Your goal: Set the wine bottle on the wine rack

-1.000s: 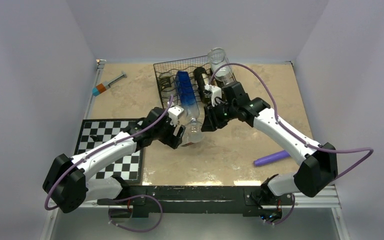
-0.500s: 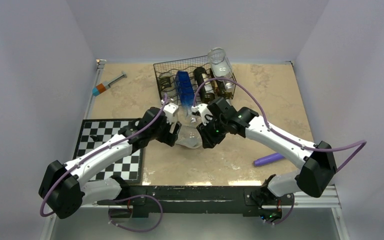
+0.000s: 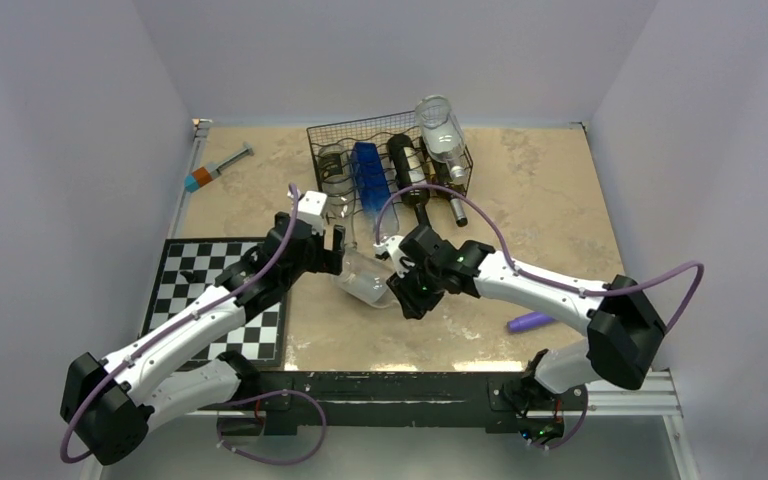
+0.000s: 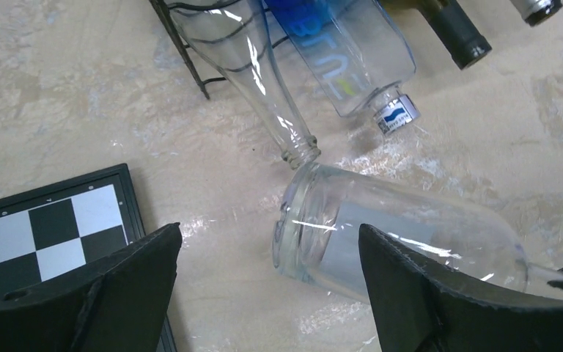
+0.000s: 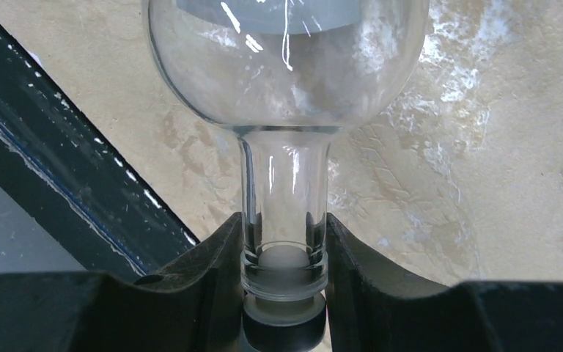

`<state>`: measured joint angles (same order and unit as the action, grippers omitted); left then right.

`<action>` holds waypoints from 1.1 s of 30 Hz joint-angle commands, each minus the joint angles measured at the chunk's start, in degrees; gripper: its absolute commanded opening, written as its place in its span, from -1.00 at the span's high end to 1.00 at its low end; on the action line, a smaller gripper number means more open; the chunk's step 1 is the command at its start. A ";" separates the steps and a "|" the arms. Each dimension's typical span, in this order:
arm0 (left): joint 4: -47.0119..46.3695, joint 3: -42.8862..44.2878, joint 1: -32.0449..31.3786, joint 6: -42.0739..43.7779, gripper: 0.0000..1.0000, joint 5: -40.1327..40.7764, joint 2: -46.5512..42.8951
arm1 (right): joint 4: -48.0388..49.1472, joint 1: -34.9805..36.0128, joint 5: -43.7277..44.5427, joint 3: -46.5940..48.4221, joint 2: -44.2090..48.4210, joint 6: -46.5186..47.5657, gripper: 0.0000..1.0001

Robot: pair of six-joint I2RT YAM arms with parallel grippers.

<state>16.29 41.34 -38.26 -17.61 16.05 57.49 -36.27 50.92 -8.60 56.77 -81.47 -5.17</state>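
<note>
The wine bottle [image 3: 365,285] is clear glass and is held tilted over the beige table, in front of the black wire wine rack [image 3: 360,125]. My right gripper [image 3: 405,290] is shut on its neck. In the right wrist view the fingers [image 5: 220,257] clamp the neck [image 5: 284,198] just above the stopper, with the round body [image 5: 286,59] beyond. My left gripper [image 3: 335,245] is open and apart from the bottle. In the left wrist view the left gripper [image 4: 270,242] hangs over the bottle's base [image 4: 300,235].
The rack [image 4: 190,62] holds a clear bottle [image 3: 332,170], a blue bottle [image 3: 370,175], two dark bottles [image 3: 410,175] and a clear bottle on top [image 3: 440,125]. A chessboard [image 3: 220,290] lies left, a syringe [image 3: 220,165] far left, a purple object [image 3: 530,321] right.
The left gripper let go of the bottle, opened and drew back to the upper left. The right gripper kept hold of the neck and drew the bottle nearer.
</note>
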 commanded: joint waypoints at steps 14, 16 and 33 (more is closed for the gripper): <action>-4.22 -0.62 0.73 -2.53 -0.94 4.42 -3.03 | 18.67 1.20 4.32 -5.47 -6.41 -0.03 0.55; -4.28 -0.44 0.73 -2.36 -0.94 4.68 -2.66 | 20.23 1.20 3.90 -6.13 -6.78 -0.10 0.36; -4.29 0.58 0.89 -1.16 -0.95 5.51 -1.98 | 23.36 1.29 5.80 -4.48 -11.41 0.43 -0.11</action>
<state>14.26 40.51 -37.87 -18.94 20.10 55.55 -17.08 52.51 -5.52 50.17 -92.16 -4.89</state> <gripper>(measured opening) 0.972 0.550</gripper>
